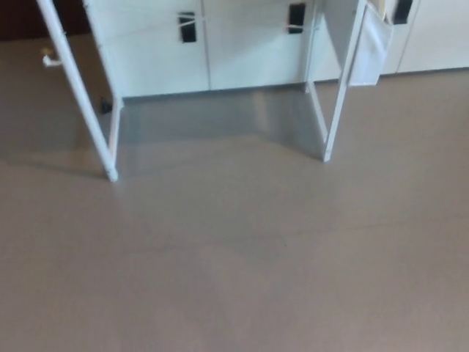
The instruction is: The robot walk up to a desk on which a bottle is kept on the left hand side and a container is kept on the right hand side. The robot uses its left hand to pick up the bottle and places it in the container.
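Neither hand nor any fingers show, so their state cannot be told, and the bottle and container are out of frame; the desk legs (331, 110) stand on the floor (234, 264) in the upper frame, so a misjudged approach could bump them

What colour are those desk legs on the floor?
White: the desk legs show best in the head view, against the grey-brown floor.

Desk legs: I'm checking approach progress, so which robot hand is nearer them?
Neither can be judged: no hand shows in the head view. The white desk legs stand on the floor ahead.
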{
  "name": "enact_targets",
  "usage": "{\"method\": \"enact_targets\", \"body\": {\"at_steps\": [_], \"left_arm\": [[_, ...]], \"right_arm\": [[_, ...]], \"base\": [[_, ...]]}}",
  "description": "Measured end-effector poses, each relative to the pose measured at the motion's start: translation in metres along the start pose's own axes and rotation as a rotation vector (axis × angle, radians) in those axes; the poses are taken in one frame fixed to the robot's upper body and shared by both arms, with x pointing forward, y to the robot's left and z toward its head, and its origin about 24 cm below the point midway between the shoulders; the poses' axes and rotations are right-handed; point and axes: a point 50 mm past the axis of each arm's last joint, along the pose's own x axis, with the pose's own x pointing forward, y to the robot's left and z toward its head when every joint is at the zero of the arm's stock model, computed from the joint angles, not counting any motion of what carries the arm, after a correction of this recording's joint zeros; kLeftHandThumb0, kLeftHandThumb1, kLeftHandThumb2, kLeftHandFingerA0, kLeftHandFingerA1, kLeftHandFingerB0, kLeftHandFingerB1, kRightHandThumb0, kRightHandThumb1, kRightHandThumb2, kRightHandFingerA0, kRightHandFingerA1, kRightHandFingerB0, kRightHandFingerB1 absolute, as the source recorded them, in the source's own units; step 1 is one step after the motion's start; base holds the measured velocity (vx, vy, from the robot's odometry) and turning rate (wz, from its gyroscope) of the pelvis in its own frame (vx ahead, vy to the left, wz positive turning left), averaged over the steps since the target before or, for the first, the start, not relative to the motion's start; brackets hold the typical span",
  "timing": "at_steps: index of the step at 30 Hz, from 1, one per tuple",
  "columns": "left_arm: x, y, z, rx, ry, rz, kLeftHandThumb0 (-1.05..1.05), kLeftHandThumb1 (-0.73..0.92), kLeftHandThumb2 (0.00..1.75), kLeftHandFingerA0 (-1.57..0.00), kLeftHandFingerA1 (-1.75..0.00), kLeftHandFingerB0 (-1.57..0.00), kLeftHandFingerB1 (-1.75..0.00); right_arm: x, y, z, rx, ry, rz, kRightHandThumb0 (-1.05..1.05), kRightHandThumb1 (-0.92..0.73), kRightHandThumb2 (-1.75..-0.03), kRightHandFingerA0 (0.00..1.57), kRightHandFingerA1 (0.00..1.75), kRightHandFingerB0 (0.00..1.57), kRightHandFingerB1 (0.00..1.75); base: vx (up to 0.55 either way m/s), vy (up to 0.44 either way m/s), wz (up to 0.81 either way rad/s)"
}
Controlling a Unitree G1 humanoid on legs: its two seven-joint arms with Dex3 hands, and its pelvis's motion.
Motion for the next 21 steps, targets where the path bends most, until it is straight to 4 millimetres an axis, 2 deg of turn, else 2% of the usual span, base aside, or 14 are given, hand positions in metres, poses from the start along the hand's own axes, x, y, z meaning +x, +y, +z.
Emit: {"method": "enact_targets", "body": {"at_steps": [1, 3, 6, 7, 8, 12, 13, 14, 15, 16, 17, 18, 21], "left_arm": [[0.0, 0.001, -0.001, -0.003, 0.004, 0.0, -0.18, 0.56, 0.57, -0.33, -0.37, -0.2, -0.28], [0.001, 0.0, 0.0, -0.005, 0.007, -0.004, -0.18, 0.55, 0.58, -0.34, -0.38, -0.2, -0.29], [0.003, 0.001, 0.01, 0.017, -0.012, -0.009, -0.12, 0.59, 0.59, -0.27, -0.35, -0.15, -0.27], [0.003, 0.0, 0.01, 0.018, -0.014, -0.011, -0.12, 0.59, 0.6, -0.26, -0.36, -0.13, -0.27], [0.004, 0.0, 0.01, 0.02, -0.015, -0.015, -0.1, 0.59, 0.58, -0.25, -0.34, -0.17, -0.27], [0.003, 0.001, 0.007, 0.013, -0.004, -0.009, -0.11, 0.61, 0.61, -0.3, -0.39, -0.15, -0.27], [0.003, 0.002, 0.006, 0.009, 0.0, -0.007, -0.11, 0.61, 0.61, -0.3, -0.39, -0.16, -0.27], [0.003, 0.002, 0.006, 0.009, 0.0, -0.007, -0.11, 0.61, 0.61, -0.3, -0.39, -0.16, -0.27], [0.003, 0.003, 0.005, 0.006, 0.004, -0.003, -0.07, 0.61, 0.58, -0.26, -0.36, -0.17, -0.27], [0.002, 0.003, 0.004, 0.004, 0.005, -0.001, -0.1, 0.61, 0.61, -0.27, -0.38, -0.14, -0.27], [0.002, 0.003, 0.004, 0.004, 0.005, -0.001, -0.07, 0.41, 0.88, -0.14, -0.51, -0.05, -0.45], [0.004, 0.001, 0.004, 0.003, 0.004, -0.006, -0.09, 0.6, 0.58, -0.24, -0.37, -0.16, -0.27], [0.007, -0.003, 0.007, 0.007, -0.004, -0.028, -0.11, 0.59, 0.58, -0.23, -0.38, -0.15, -0.27]], "right_arm": [[-0.001, -0.002, -0.001, 0.004, 0.001, -0.005, -0.28, -0.17, -0.8, 0.09, 0.54, 0.09, 0.52], [-0.002, -0.003, -0.002, 0.007, -0.003, -0.003, -0.28, -0.18, -0.8, 0.07, 0.53, 0.06, 0.52], [0.002, 0.003, 0.001, -0.004, -0.021, 0.04, -0.24, -0.17, -0.78, 0.06, 0.53, 0.06, 0.51], [0.002, 0.002, 0.0, -0.005, -0.021, 0.042, -0.4, -0.35, -0.52, 0.17, 0.36, 0.16, 0.3], [0.0, 0.001, -0.001, -0.009, -0.02, 0.044, -0.29, -0.19, -0.79, 0.0, 0.5, 0.0, 0.5], [-0.002, -0.002, -0.005, -0.012, -0.016, 0.043, -0.26, -0.18, -0.8, 0.09, 0.53, 0.08, 0.53], [-0.002, -0.002, -0.005, -0.011, -0.016, 0.043, -0.45, -0.38, -0.52, 0.17, 0.36, 0.15, 0.32], [-0.002, -0.002, -0.005, -0.011, -0.016, 0.043, -0.45, -0.38, -0.52, 0.17, 0.36, 0.15, 0.32], [-0.002, -0.002, -0.006, -0.013, -0.018, 0.046, -0.27, -0.17, -0.79, 0.06, 0.52, 0.05, 0.52], [-0.003, -0.003, -0.006, -0.014, -0.019, 0.047, -0.26, -0.16, -0.79, 0.08, 0.53, 0.07, 0.52], [-0.003, -0.003, -0.006, -0.014, -0.019, 0.047, -0.26, -0.17, -0.79, 0.08, 0.53, 0.08, 0.52], [0.0, 0.0, -0.006, -0.013, -0.019, 0.058, -0.26, -0.17, -0.79, 0.09, 0.53, 0.08, 0.53], [0.002, 0.002, 0.001, -0.027, -0.044, 0.067, -0.27, -0.17, -0.79, 0.07, 0.52, 0.06, 0.52]], "base": [[0.49, 0.292, -0.03], [0.48, 0.375, -0.35], [0.44, 0.286, -0.19], [0.37, 0.134, -0.1], [0.35, 0.095, 0.08], [0.35, 0.038, 0.13], [0.42, -0.085, 0.21], [0.44, -0.091, 0.21], [0.48, -0.122, 0.19], [0.55, -0.128, 0.27], [0.65, -0.09, 0.1], [0.56, -0.103, 1.0], [0.51, -0.1, 0.18]]}}
